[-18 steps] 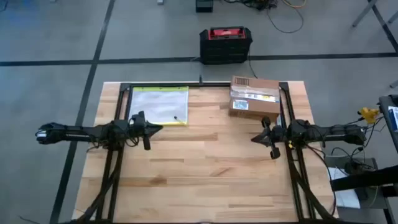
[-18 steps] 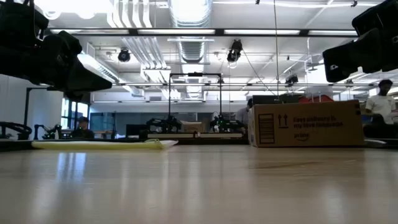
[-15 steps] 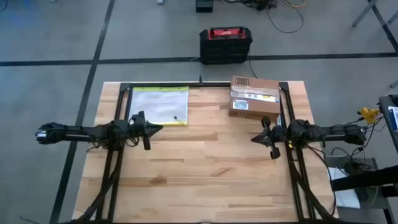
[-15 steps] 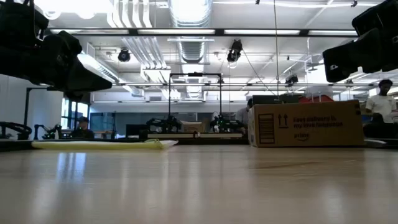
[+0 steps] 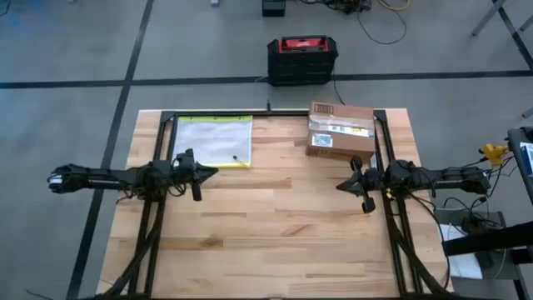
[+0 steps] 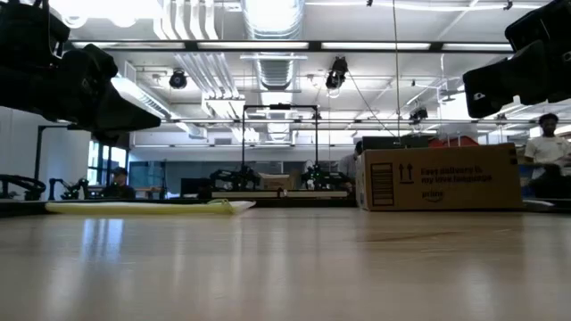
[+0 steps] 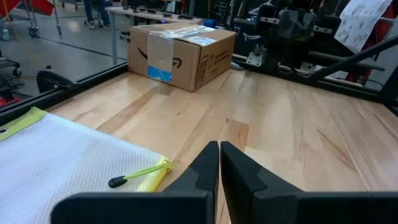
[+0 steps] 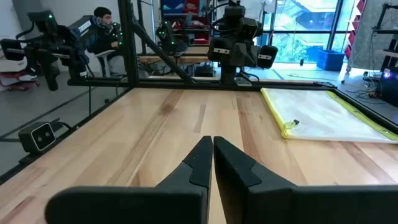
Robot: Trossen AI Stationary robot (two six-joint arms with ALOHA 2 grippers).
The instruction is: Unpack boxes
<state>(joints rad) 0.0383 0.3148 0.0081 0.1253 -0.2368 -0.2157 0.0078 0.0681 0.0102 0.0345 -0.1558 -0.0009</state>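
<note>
Nothing on the tabletop (image 5: 275,217) has moved since the earlier frames; both arms hold the same pose, and only a person far behind the table, seen in the low view, has shifted slightly.

Status: the left gripper (image 5: 206,172) hovers over the left half of the tabletop, just beside the near corner of the clear yellow-edged pouch (image 5: 214,140). Its jaws are clenched on nothing. The right gripper (image 5: 345,184) hovers over the right half, near the box (image 5: 340,131) but apart from it, jaws likewise clenched and empty.

Location: the box sits closed and taped against the far edge, toward the far right corner.

Procedure, as judged from this state: unpacking has not begun. Release the right jaws before approaching. Brace the box with one gripper while the other works the taped seam, otherwise the box is likely to slide toward the edge.

Count: one box, one pouch, two grippers. One black and red case (image 5: 302,58) stands on the floor beyond the far edge.
</note>
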